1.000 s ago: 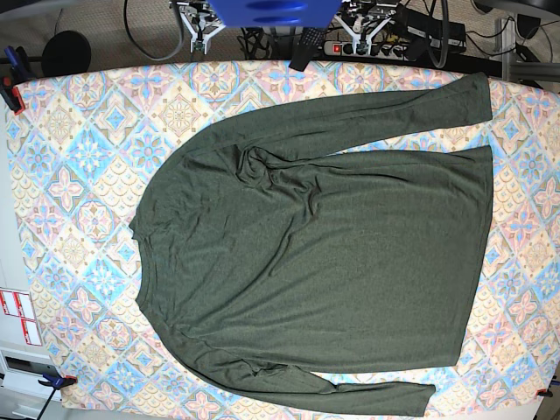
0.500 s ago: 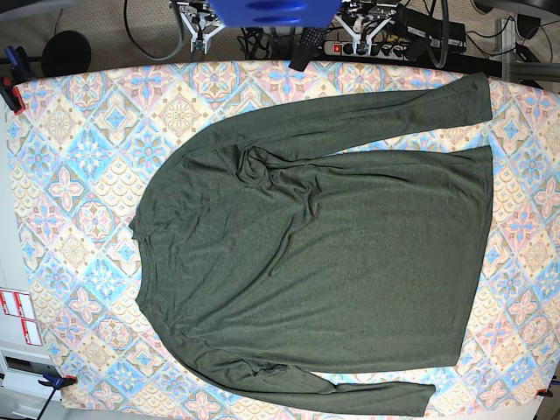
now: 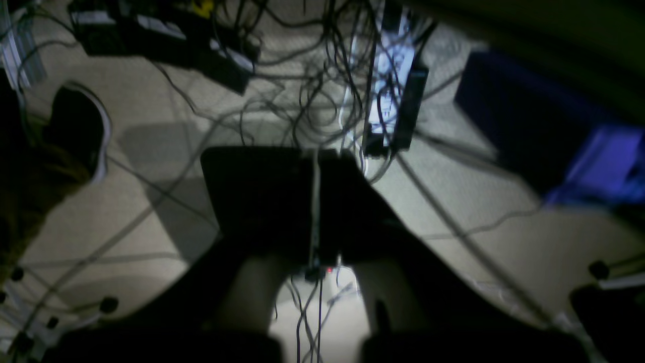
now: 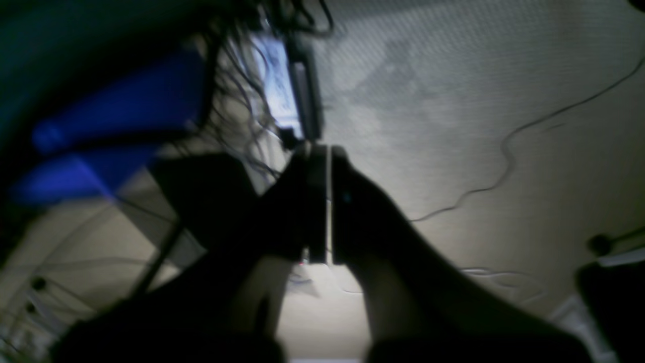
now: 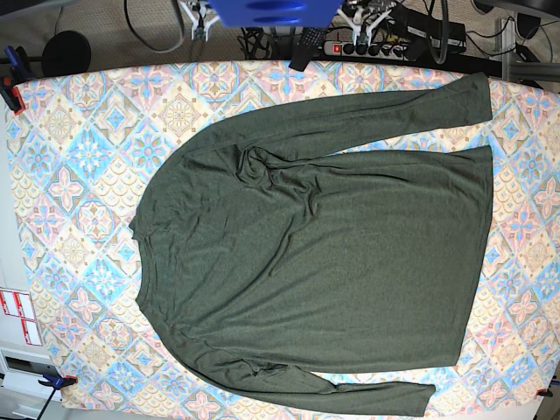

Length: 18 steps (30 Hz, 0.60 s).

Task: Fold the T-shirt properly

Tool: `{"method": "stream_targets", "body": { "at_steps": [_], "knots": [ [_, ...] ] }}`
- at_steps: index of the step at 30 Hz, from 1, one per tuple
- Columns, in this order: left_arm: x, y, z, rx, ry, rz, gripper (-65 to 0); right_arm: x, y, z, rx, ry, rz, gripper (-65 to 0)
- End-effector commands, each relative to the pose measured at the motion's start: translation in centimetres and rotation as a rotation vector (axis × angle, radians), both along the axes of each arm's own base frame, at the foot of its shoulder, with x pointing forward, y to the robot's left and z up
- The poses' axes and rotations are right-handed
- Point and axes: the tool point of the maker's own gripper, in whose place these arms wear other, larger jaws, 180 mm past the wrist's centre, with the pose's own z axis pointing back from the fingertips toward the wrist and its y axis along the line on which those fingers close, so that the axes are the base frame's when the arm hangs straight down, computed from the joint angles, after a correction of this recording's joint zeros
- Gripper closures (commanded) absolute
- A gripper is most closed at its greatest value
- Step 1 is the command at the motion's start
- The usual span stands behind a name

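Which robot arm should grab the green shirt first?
Probably the left. Both claws, left claw and right claw, wait shut past the table's far edge. The T-shirt has one sleeve lying nearest the left claw.

The T-shirt (image 5: pixel 324 262) lies flat on the worktop (image 5: pixel 70 175), neck toward the left, one sleeve along the far edge, the other along the near edge.

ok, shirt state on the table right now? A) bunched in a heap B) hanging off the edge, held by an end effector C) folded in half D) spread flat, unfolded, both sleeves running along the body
D: the T-shirt lies spread open on the patterned tablecloth, one sleeve along each long side, no fold made yet.
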Motion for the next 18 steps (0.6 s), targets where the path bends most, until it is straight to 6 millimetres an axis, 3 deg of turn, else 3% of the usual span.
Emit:
{"method": "stream_targets", "body": {
  "at_steps": [1,4,8,10,18],
  "knots": [
    [-1.0,0.4,0.2,0.006,0.004,-0.009,0.0,-1.0,-1.0,0.1,-0.011,0.010,0.038,0.0],
    [-1.9,1.7,0.6,0.026,-0.010,-0.018,0.0,-2.8,-0.7,0.4,0.000,0.031,0.097,0.0],
    [-2.7,2.9,1.5,0.043,-0.046,-0.028,0.0,-3.5,-1.1,0.9,-0.008,-0.007,0.098,0.0],
    [-3.1,4.7,2.1,0.069,-0.065,-0.043,0.0,-3.6,-2.9,1.4,-0.038,-0.036,0.107,0.0],
    [-5.1,5.3,4.4,0.041,-0.102,-0.193,0.0,-4.4,-6.5,3.4,-0.111,-0.105,0.081,0.0]
  ]
}}
